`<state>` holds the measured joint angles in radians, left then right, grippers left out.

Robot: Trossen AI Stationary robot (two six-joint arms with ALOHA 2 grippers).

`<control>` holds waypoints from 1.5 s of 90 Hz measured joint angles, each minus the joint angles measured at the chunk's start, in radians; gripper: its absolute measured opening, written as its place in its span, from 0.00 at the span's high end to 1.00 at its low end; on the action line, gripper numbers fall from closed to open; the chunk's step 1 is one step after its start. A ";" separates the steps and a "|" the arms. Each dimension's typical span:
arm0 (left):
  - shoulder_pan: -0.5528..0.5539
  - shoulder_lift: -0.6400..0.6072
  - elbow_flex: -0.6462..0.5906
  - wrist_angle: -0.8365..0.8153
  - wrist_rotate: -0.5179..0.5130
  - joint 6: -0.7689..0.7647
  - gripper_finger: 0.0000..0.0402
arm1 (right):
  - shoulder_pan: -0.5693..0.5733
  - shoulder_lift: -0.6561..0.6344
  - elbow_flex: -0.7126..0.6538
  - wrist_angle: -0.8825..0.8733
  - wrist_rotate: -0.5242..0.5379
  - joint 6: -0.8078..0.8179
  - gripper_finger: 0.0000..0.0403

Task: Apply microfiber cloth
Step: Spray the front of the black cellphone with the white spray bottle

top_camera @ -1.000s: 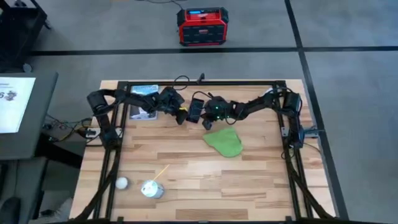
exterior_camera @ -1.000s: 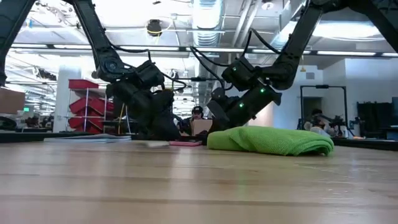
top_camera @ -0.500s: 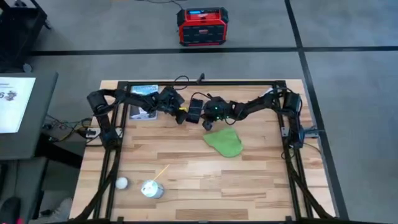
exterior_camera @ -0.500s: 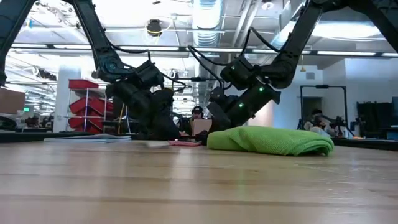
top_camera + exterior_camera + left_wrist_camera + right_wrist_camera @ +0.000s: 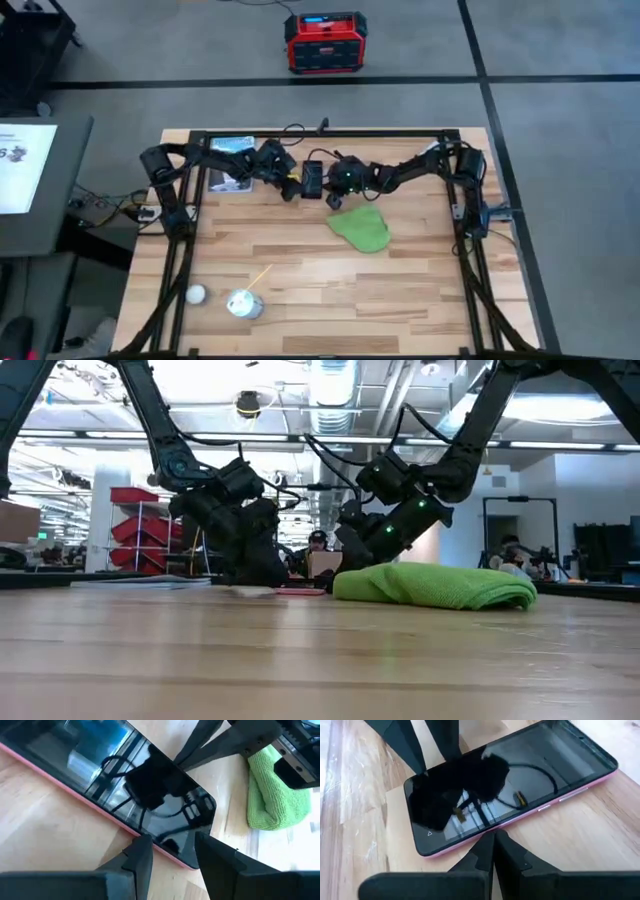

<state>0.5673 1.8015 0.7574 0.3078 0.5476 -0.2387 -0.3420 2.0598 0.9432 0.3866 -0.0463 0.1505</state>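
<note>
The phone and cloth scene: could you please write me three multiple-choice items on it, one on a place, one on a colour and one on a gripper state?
1. Where does the cloth lie?
A. draped over the phone
B. on the table, apart from the phone
C. in the right gripper

2. What colour is the phone's edge?
A. pink
B. blue
C. white

3. How do the right gripper's fingers stand?
A. wide open
B. closed on the cloth
C. pressed together, holding nothing

Answers:
1 B, the high view shows bare table between cloth and phone.
2 A, both wrist views show a pink rim.
3 C, the right wrist view shows the fingers meeting beside the phone; the left gripper is open at the phone's edge.
</note>
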 joint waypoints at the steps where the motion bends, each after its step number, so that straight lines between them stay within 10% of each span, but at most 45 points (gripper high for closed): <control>1: -0.002 0.000 0.004 0.012 0.002 0.002 0.69 | 0.002 0.000 0.000 0.000 -0.009 -0.004 1.00; 135: 0.105 -0.045 -0.042 -0.138 -0.081 0.045 0.69 | 0.027 -0.068 0.001 -0.130 0.105 0.089 1.00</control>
<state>0.6727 1.7565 0.7151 0.1697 0.4667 -0.1934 -0.3155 1.9921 0.9447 0.2569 0.0590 0.2399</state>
